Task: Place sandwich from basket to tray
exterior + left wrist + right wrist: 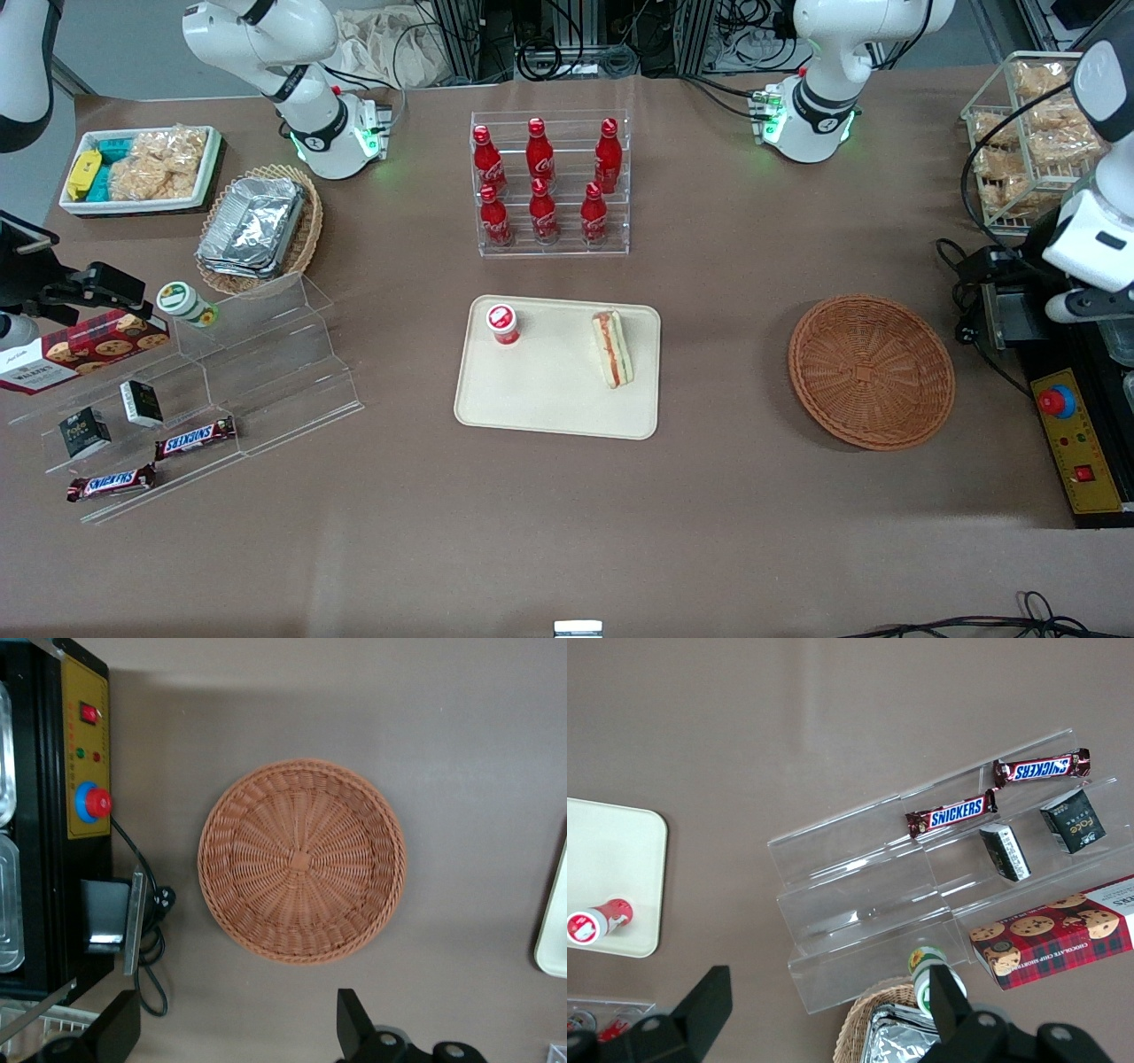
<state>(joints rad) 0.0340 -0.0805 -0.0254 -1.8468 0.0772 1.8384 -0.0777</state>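
Note:
The sandwich (612,348) lies on the cream tray (558,408), at the tray's end nearer the basket, cut edge with orange and green filling up. The reddish-brown wicker basket (871,370) sits empty on the table toward the working arm's end. In the left wrist view the basket (301,859) is empty below me, and a corner of the tray (554,939) shows. My left gripper (235,1028) hangs high above the table beside the basket, open and empty, with black fingers (354,1020) wide apart.
A red-capped cup (502,323) lies on the tray. A clear rack of cola bottles (549,182) stands farther from the camera than the tray. A control box with a red button (1076,443) and a cable (146,930) lie beside the basket. A clear stepped shelf (221,372) holds snacks.

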